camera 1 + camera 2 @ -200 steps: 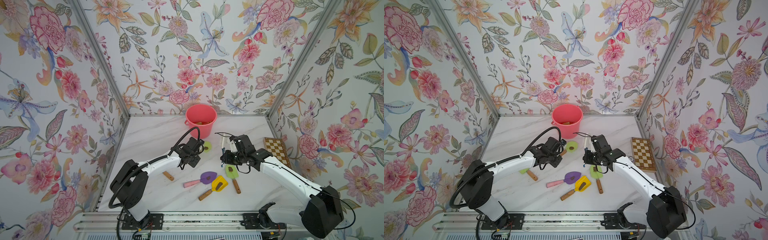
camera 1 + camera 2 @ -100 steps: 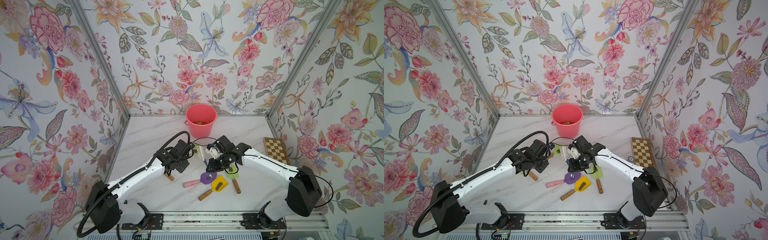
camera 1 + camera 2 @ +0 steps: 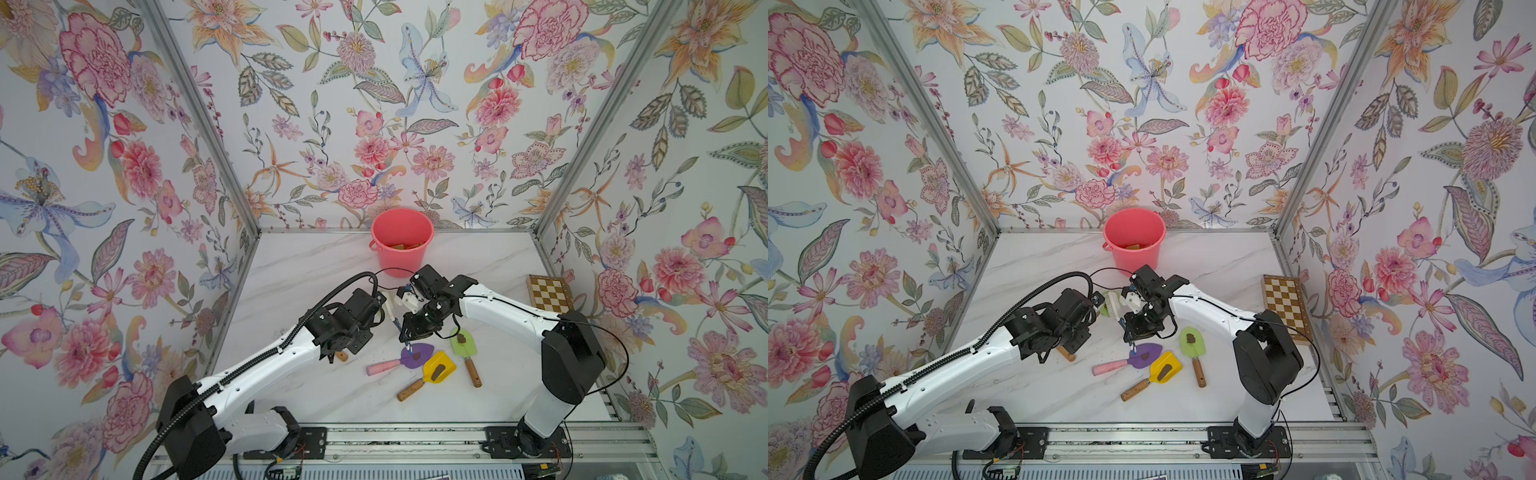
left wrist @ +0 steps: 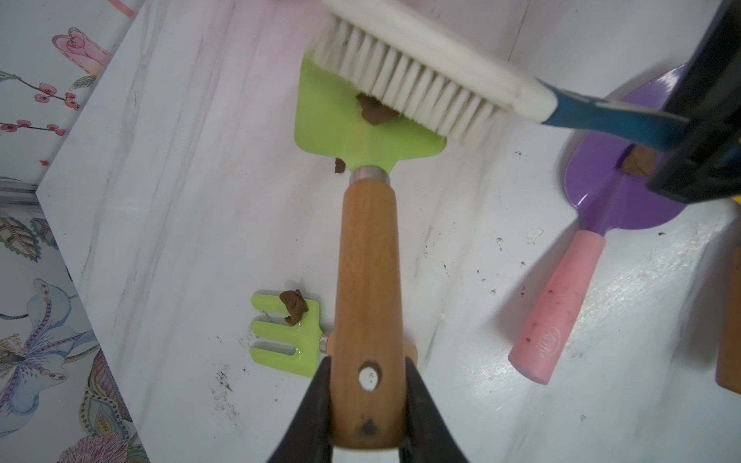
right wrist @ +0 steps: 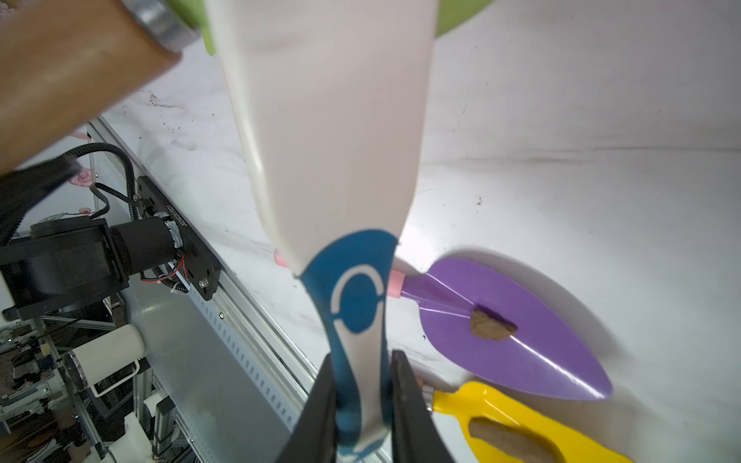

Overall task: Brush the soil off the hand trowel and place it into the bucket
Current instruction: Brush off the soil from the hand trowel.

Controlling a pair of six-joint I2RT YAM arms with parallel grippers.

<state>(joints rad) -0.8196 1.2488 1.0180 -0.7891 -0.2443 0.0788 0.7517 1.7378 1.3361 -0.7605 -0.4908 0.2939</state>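
Observation:
My left gripper (image 4: 367, 385) is shut on the wooden handle of a lime-green hand trowel (image 4: 341, 132), held just above the table. A brown lump of soil (image 4: 375, 110) sits on its blade, and a crumb (image 4: 340, 165) lies near the ferrule. My right gripper (image 5: 361, 385) is shut on the blue handle of a white-bristled brush (image 4: 405, 84). The bristles rest on the blade, right against the lump. In both top views the two wrists meet mid-table, in front of the coral-pink bucket (image 3: 402, 241) (image 3: 1133, 245) at the back wall.
On the table lie a purple trowel with a pink handle (image 3: 415, 353), a yellow spade (image 3: 436, 368) and a green trowel (image 3: 463, 343), each with a soil lump. A green hand fork (image 4: 286, 336) lies under the held handle. A chessboard (image 3: 548, 293) sits at the right edge.
My right arm has swung left with the brush to meet the left gripper. The left arm has drawn the green trowel a little nearer. The bristles now lie on the blade.

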